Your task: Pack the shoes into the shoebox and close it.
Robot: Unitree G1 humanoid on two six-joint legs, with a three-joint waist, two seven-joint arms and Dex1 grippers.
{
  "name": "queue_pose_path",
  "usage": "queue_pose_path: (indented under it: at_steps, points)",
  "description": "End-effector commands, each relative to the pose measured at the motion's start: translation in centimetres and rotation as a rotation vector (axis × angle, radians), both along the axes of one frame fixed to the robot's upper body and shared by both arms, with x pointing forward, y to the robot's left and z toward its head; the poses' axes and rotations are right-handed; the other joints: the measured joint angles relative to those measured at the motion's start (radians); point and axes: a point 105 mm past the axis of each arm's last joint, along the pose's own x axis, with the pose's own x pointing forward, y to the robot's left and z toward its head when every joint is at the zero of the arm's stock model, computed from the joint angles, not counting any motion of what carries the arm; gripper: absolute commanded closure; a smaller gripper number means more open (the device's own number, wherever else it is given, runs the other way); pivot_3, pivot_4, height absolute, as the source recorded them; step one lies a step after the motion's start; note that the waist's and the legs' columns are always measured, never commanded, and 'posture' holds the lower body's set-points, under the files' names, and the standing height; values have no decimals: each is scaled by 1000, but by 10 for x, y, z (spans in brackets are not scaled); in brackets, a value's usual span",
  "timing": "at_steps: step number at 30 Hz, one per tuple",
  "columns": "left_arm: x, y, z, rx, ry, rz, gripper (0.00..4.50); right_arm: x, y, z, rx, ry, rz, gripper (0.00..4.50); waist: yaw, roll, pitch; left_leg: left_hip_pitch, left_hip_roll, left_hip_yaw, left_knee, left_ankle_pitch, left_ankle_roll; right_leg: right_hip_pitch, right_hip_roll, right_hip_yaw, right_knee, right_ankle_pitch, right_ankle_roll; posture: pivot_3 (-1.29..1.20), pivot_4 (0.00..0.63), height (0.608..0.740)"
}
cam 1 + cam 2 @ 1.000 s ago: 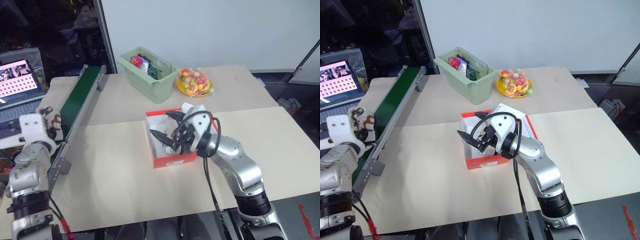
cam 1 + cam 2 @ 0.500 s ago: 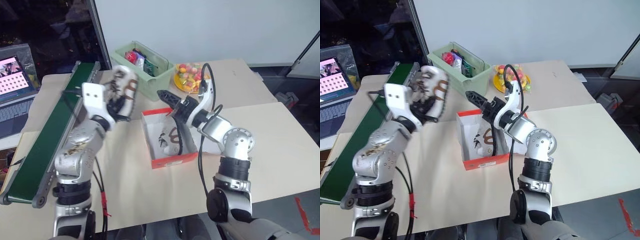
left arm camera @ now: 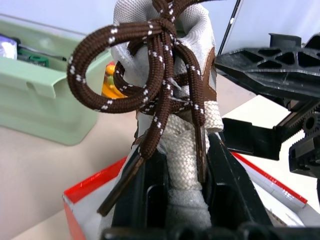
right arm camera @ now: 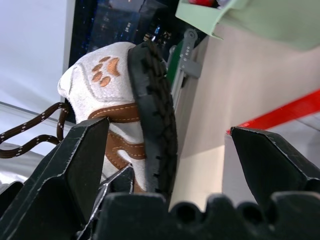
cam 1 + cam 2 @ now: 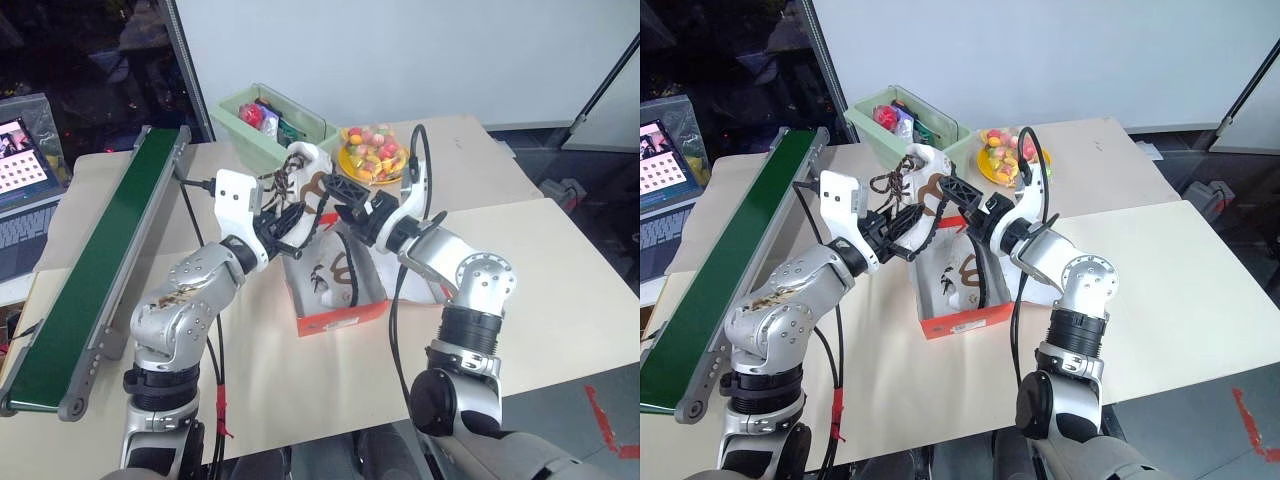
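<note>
From the left eye view, the left gripper [image 5: 290, 222] is clamped on a cream sneaker [image 5: 303, 180] and holds it in the air just above the far end of the open orange-red shoebox [image 5: 340, 318]. The other sneaker [image 5: 335, 275] already lies inside. I'd say the job now is a handover or a guided lowering: bring the shoe down beside its partner, sole to the box floor, and keep the dangling brown laces off the rim so the lid can shut later. The right gripper [image 5: 345, 195] points in from the opposite side, level, jaws spread wide, right next to the shoe.

The right eye view shows both forearms raised and meeting over the box, wrists bent inward toward each other, with the pale green bin [image 5: 902, 128] and a plate of sweets [image 5: 1004, 158] behind.

In the left wrist view the two black fingers [image 3: 150, 200] pinch the shoe's woven tongue, laces looped above.

In the right wrist view the spread fingers [image 4: 80, 165] straddle the black sole without touching it; closing should wait until the sole sits squarely between them.
</note>
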Motion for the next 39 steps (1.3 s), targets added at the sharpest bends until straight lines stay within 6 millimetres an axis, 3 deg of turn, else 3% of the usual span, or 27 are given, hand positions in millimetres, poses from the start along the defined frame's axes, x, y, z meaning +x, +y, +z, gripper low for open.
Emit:
queue_pose_path:
  at_steps: [1,10,17,21,25,30,31,35,39]
  points:
    - [-8,-21,19,-23,-69,-100,4133,-4,14,20,33,-62,34,0,1,0,0,-1,0,0,1,0,0,0,0,0,0,0,0,0,150,740]
    - [-3,-35,21,-48,-59,-130,4133,-1,23,28,72,-78,36,0,3,0,0,-3,0,0,6,-1,2,0,1,0,-1,1,1,0,150,740]
    - [1,-32,19,-37,-57,-119,4149,0,21,31,87,-81,16,1994,2,0,0,-3,0,0,6,-1,2,0,1,1,-1,1,1,0,150,740]
    - [2,-29,16,-17,-64,-104,4149,-1,22,30,84,-77,23,2832,3,0,0,-3,0,0,6,-1,2,0,1,1,0,1,1,0,150,740]
    - [1,-28,10,85,-96,-89,4149,-2,22,31,86,-79,24,2832,2,0,0,-3,0,1,6,-1,2,0,1,1,-1,1,1,0,150,740]
    - [-1,-24,18,89,-162,-74,4149,-2,21,35,108,-80,19,2832,3,0,0,-3,0,1,6,-1,2,0,1,1,-1,1,1,0,150,740]
    - [-1,-24,18,111,-175,-77,3260,-2,20,36,116,-79,15,2859,3,0,0,-3,0,0,6,-1,2,0,1,1,-1,1,1,0,150,740]
    - [-5,-25,17,141,-203,-99,1981,2,14,40,140,-81,-23,2859,2,1,0,-3,0,1,6,-1,2,-1,1,1,0,1,1,0,150,740]
    - [-6,-12,25,111,-237,-69,1981,18,-13,55,222,-90,-170,2859,5,1,0,-3,0,1,6,-1,2,-1,1,1,-1,1,1,0,150,740]
